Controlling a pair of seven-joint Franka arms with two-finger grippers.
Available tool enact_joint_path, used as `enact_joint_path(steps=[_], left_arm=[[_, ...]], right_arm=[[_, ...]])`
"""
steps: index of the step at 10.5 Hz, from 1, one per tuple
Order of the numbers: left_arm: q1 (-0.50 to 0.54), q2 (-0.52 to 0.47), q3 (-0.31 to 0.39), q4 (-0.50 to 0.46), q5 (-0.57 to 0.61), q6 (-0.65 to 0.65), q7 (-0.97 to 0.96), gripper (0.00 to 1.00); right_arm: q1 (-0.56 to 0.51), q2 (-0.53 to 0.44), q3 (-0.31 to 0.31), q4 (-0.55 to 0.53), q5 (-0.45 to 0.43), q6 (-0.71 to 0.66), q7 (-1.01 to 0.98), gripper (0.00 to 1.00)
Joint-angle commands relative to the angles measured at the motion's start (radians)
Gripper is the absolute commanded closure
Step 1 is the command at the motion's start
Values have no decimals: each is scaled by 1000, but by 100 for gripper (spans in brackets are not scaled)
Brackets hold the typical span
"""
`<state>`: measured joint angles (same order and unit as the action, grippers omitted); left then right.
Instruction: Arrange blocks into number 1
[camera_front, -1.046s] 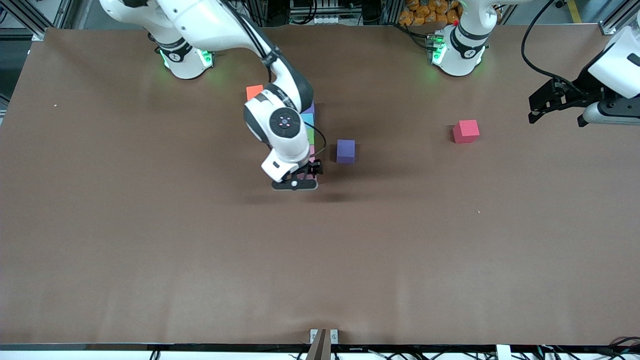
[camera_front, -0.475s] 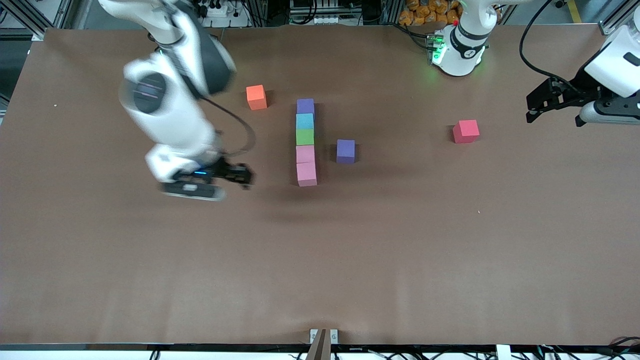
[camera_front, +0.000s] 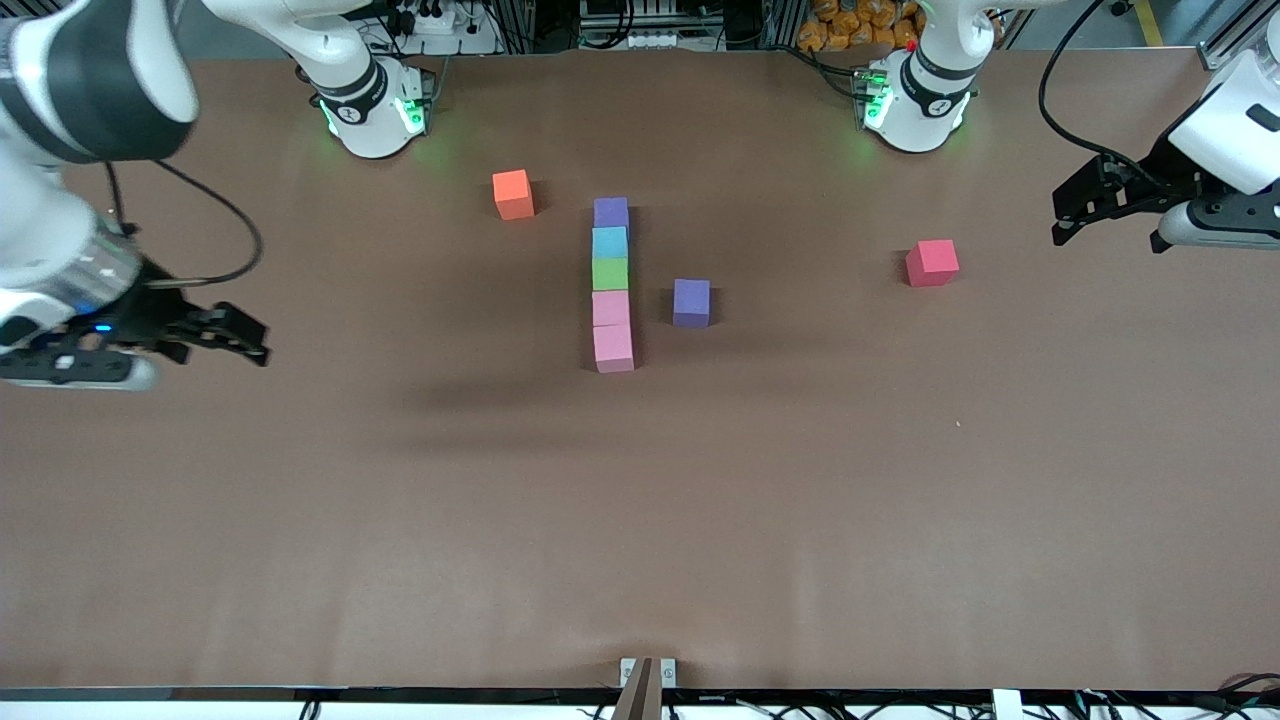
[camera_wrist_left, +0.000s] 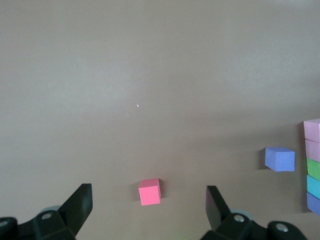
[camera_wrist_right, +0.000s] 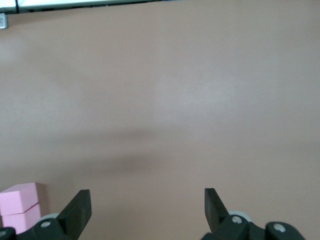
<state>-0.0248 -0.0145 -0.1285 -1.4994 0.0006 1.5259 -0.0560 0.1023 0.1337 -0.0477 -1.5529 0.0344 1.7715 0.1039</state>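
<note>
front view - five blocks (camera_front: 611, 285) in line, both claws spread.

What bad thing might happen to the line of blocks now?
The column of five foam cubes stands tightly packed, and the nearest pink foam cube already sits slightly askew. The loose purple foam cube rests close beside it, so an open end effector coming for it might bump the column crooked. The right end effector and left end effector both hang open over the table's ends.
</note>
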Motion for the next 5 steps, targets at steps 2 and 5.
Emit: enact_joint_path(steps=[2,5], left_arm=[[2,2,1,18,-25,-21,27,0],[2,2,1,18,-25,-21,28,0]], right_arm=[[-50,14,11,142,-56,-144,-85,0],[-61,-22,5,128,-54,-209,-96,0]])
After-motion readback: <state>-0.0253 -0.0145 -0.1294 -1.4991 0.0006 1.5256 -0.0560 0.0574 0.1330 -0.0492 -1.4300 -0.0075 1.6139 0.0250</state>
